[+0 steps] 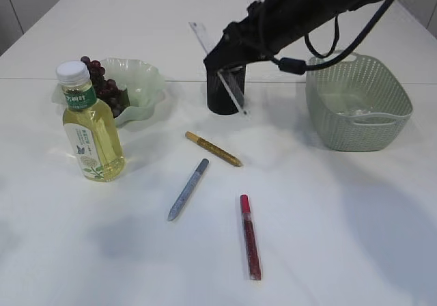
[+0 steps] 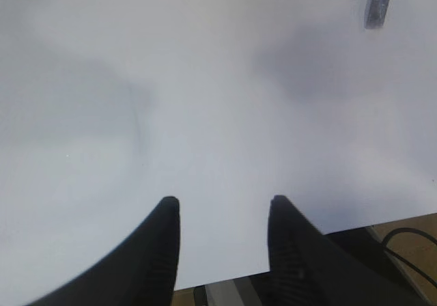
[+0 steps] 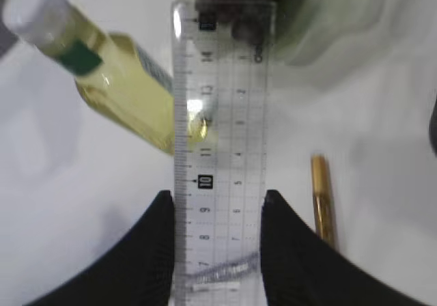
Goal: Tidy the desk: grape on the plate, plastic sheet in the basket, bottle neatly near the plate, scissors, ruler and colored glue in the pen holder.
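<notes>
Gripping the ruler point(image 3: 222, 135) edgewise, the right end effector point(image 3: 217, 241) hangs over the holder point(image 1: 224, 100) near the bench's far edge — best lowered straight before letting go; left end effector point(image 2: 222, 241) gapes empty.

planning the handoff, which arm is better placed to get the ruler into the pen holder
Right. The right gripper is shut on the clear ruler, held above the black pen holder with the ruler's lower end at it. The left gripper is open over bare table, holding nothing.
</notes>
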Controlling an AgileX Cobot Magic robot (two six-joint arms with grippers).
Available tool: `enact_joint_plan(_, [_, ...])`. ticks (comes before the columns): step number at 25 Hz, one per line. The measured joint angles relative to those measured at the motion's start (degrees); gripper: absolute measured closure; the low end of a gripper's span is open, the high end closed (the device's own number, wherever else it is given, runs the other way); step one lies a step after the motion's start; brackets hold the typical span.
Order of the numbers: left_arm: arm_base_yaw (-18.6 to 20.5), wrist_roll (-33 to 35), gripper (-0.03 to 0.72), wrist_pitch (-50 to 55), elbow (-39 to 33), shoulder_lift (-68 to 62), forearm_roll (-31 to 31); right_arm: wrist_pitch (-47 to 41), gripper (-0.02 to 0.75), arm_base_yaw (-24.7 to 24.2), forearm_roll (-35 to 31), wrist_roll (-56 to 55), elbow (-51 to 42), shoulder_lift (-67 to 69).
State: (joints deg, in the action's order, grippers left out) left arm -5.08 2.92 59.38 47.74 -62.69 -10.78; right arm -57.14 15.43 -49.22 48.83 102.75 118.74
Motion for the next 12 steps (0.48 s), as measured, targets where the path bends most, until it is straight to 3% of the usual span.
enact_joint_plan(5, [0.0, 0.0, 0.374, 1.1, 0.0, 0.0, 0.0, 3.2, 0.449, -4.1, -16.6, 12.1, 1.1, 0.0])
enact_joint_plan(12, [0.0, 0.0, 0.377, 3.7, 0.0, 0.0, 0.0, 12.9, 0.449, -5.4, -36.5, 33.6, 1.2, 0.9])
